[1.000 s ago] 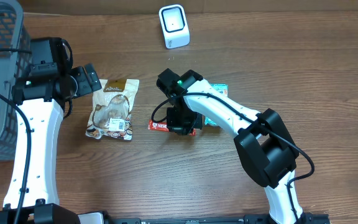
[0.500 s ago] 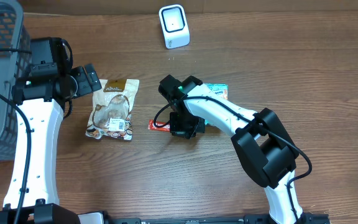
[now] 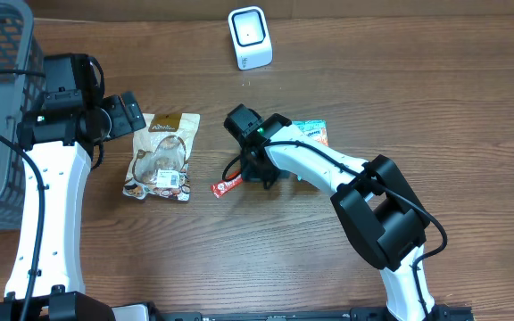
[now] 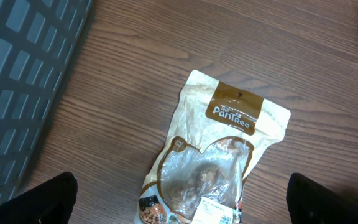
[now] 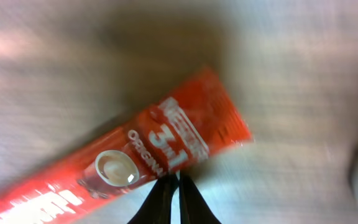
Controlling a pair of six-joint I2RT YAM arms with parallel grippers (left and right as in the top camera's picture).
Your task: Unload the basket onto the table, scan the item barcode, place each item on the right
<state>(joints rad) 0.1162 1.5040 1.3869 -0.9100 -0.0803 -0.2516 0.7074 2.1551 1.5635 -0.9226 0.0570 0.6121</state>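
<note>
Sachet (image 3: 227, 185) near the table's middle hangs pinched in the narrow right tool (image 5: 171, 186), long axis slanting toward the near-left corner; scanner (image 3: 249, 37) stands beyond it at the far edge; left tool (image 3: 132, 113) gapes wide.

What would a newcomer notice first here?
The red sachet mid-table, pinched at its edge by the shut right gripper. Left of it lies a tan snack pouch, beside the open left gripper, and a white scanner stands at the table's far edge.
</note>
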